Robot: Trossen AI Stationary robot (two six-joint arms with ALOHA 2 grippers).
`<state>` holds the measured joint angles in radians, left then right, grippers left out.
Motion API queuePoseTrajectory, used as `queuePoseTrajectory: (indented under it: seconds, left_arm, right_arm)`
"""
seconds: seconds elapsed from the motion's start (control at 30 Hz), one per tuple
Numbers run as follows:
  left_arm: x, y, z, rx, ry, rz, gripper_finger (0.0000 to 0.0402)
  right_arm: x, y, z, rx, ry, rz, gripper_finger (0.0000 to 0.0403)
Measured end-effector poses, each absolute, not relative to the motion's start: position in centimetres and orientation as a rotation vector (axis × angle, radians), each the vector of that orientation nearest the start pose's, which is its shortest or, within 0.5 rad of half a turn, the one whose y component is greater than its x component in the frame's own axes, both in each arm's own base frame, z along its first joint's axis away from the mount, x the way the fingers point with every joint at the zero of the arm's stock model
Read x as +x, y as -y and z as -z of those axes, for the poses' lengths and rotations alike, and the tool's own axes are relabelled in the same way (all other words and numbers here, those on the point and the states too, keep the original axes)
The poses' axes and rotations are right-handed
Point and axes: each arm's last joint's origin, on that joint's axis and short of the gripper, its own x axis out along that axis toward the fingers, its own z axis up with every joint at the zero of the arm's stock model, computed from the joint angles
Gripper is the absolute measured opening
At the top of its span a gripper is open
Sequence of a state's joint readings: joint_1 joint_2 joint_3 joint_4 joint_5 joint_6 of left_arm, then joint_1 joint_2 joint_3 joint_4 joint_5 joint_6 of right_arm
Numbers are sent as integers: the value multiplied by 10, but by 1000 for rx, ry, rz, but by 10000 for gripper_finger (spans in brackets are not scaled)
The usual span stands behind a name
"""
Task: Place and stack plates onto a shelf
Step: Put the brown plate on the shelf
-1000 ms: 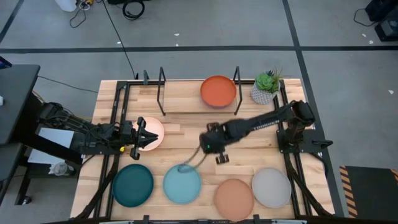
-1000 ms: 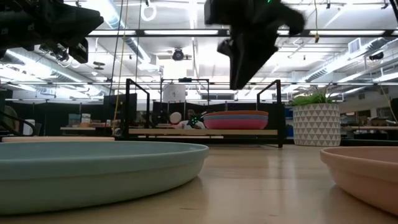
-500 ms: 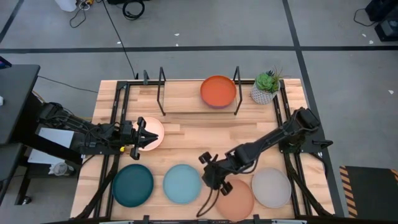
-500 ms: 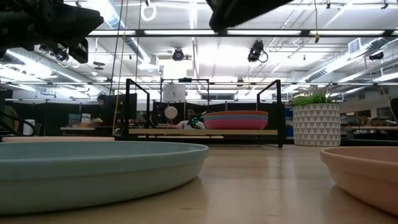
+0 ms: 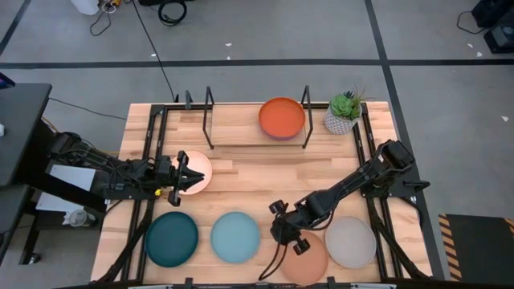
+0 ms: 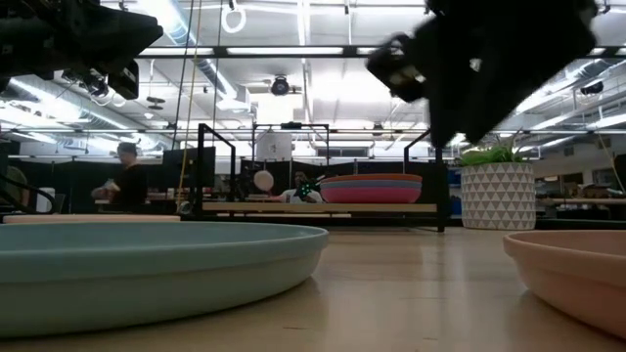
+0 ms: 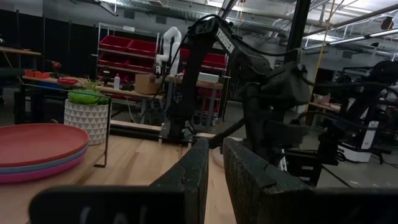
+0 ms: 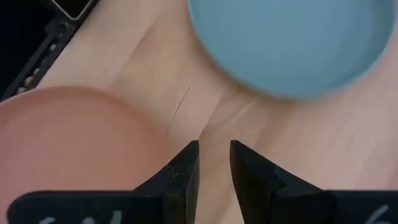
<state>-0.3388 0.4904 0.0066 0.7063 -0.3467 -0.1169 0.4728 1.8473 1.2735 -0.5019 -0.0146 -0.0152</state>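
Observation:
Orange plate (image 5: 282, 117) tops a stack of plates (image 6: 372, 188) on the right half of the shelf (image 5: 241, 128). The cream-pink plate (image 5: 197, 171), dark teal plate (image 5: 172, 238), light blue plate (image 5: 235, 237), peach plate (image 5: 308, 260) and grey plate (image 5: 351, 242) lie flat on the table. My right gripper (image 5: 291, 234) hovers partly open above the peach plate's left rim (image 8: 74, 143), beside the light blue plate (image 8: 286, 43). My left gripper (image 5: 183, 172) is shut and hangs high over the cream-pink plate.
A potted green plant (image 5: 344, 112) stands at the shelf's right end. The shelf's black upright loops (image 5: 210, 116) rise at the far side. Black frame rails (image 5: 152, 152) run along both table sides. The shelf's left half is bare wood. People show in the room beyond (image 6: 127, 181).
My right gripper has swung from the table's middle toward the near edge, passing the light blue plate and ending slightly to the right, over the peach plate's left rim. No plate has moved.

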Motion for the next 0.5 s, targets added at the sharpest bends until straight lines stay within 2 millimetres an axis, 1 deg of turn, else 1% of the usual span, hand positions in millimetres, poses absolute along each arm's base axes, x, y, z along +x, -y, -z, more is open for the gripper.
queuePoseTrajectory:
  seconds: [0.07, 0.17, 0.3, 0.5]
  left_arm:
    - [121, 32, -188, -191, 210, 4, 55]
    - [121, 32, -188, -192, 210, 5, 55]
    - [121, 32, -188, -192, 210, 5, 55]
    - [121, 32, -188, -192, 210, 5, 55]
  right_arm:
    - [329, -169, -187, -211, -1138, -417, 95]
    - [322, -166, -183, -185, -1227, -359, 95]
    - [315, -163, -174, -157, -1284, -326, 95]
    - [311, -162, -164, -112, -1302, -328, 95]
